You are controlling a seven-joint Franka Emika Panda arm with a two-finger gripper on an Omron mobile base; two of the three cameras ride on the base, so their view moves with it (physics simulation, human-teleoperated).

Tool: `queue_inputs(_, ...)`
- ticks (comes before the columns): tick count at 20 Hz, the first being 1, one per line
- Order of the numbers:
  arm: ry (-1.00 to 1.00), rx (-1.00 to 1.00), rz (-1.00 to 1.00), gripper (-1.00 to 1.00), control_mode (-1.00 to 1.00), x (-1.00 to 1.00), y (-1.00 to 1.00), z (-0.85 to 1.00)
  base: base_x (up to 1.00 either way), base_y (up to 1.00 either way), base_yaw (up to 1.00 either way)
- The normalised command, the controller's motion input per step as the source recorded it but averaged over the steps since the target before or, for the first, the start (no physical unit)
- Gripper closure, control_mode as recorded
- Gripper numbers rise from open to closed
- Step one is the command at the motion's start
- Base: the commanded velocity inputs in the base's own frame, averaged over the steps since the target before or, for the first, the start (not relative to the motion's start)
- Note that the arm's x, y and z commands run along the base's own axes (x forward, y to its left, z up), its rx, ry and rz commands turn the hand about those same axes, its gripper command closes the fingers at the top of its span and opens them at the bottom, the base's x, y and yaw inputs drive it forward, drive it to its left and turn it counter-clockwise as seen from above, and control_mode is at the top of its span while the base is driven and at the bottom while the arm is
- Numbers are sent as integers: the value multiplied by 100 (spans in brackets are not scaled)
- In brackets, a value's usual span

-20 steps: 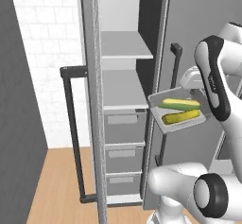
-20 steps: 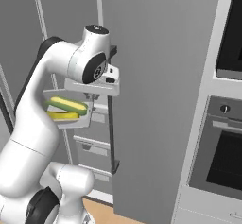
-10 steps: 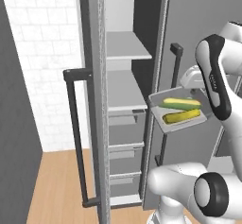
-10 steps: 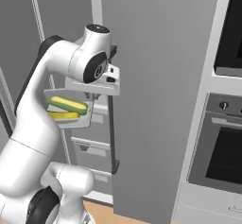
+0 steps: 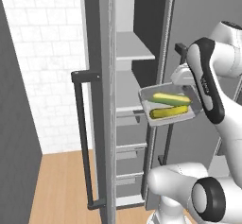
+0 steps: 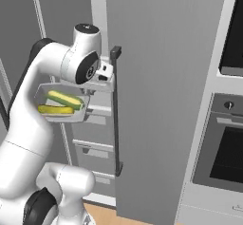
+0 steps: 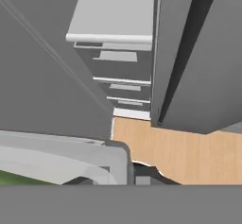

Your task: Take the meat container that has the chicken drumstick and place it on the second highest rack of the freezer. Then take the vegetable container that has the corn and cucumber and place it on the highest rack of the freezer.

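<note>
- the gripper (image 5: 193,91) is clamped on the right rim of the vegetable container (image 5: 166,107), carried level in the air in front of the open freezer (image 5: 126,100).
- the corn (image 5: 168,112) and the cucumber (image 5: 171,98) lie side by side in the tray, long axes running left to right in the left base view.
- the highest rack (image 5: 132,47) sits above and to the left of the tray, so the coming move looks like a lift, then a push inward.
- the second rack (image 5: 124,91) is about level with the tray; its contents cannot be made out.
- the open door's bar handle (image 5: 82,138) stands at the left, beside a white brick wall (image 5: 42,53); an oven (image 6: 223,153) sits to the right.
</note>
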Motion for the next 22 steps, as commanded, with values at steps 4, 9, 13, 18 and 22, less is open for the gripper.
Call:
queue_inputs(4, -4, 9, -44, 100, -100, 52, 20, 0, 0, 0, 0)
queue_inputs(9, -2, 20, -79, 100, -100, 27, 11, 0, 0, 0, 0)
queue_inputs(13, -4, 31, -77, 100, -100, 9, 10, 9, 0, 0, 0)
queue_inputs(18, -5, 28, -54, 100, -100, 23, 8, 24, 0, 0, 0)
queue_inputs(22, -11, 29, -32, 100, -100, 32, 19, 41, 0, 0, 0)
